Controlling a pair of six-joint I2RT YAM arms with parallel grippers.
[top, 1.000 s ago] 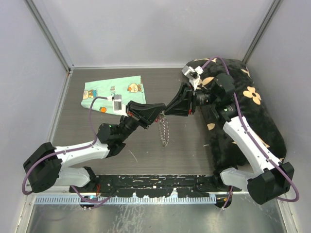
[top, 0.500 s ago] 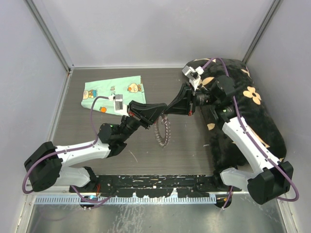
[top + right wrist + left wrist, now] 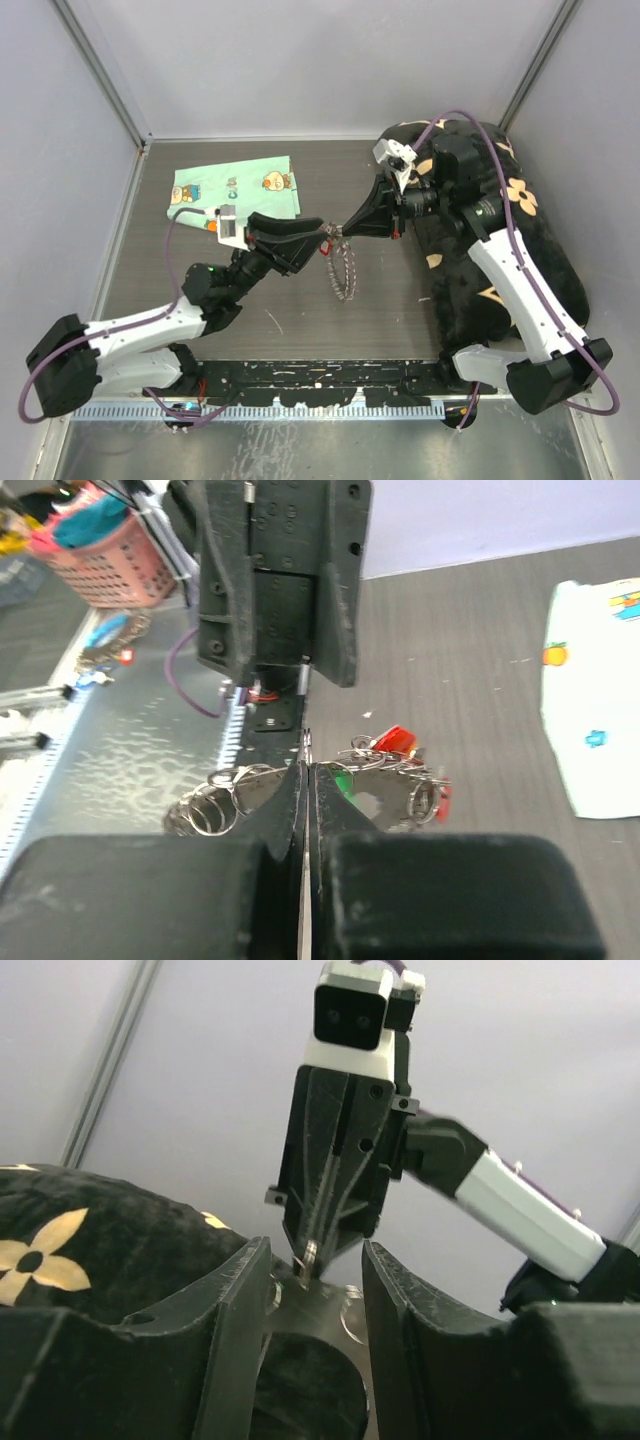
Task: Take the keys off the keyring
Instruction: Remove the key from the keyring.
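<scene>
Keyring [image 3: 343, 268], a large thin silver wire loop with a rim fringed in small metal pieces like a gear: hanging just beside the black plush cushion with gold flower print [image 3: 555, 260], above the dark wood-grain desk [image 3: 385, 315]. Dangling from the meeting point of both pincers, presumably for letting the pieces fall apart under their own weight. Carrying small silver keys with red and green plastic heads [image 3: 392, 742], bunched close to bare wire rings [image 3: 215, 800].

Right pincer [image 3: 306, 765], reaching out from over the cushion: pressing its matte black fingers together to a hairline on a thin silver sliver at the loop's top, key or wire, cannot tell. Probably bearing the weight.

Left pincer [image 3: 315, 1250], facing it from the side away from the cushion: holding its smooth black fingers [image 3: 235, 1320] well apart around that same sliver, with shiny metal lying low between them. Gripping or merely bracketing, cannot tell. Likely lining up for drawing one key off against the anchor opposite.

Risking a slip: hard slick metal, thin edges, little for flat pads to bite.
</scene>
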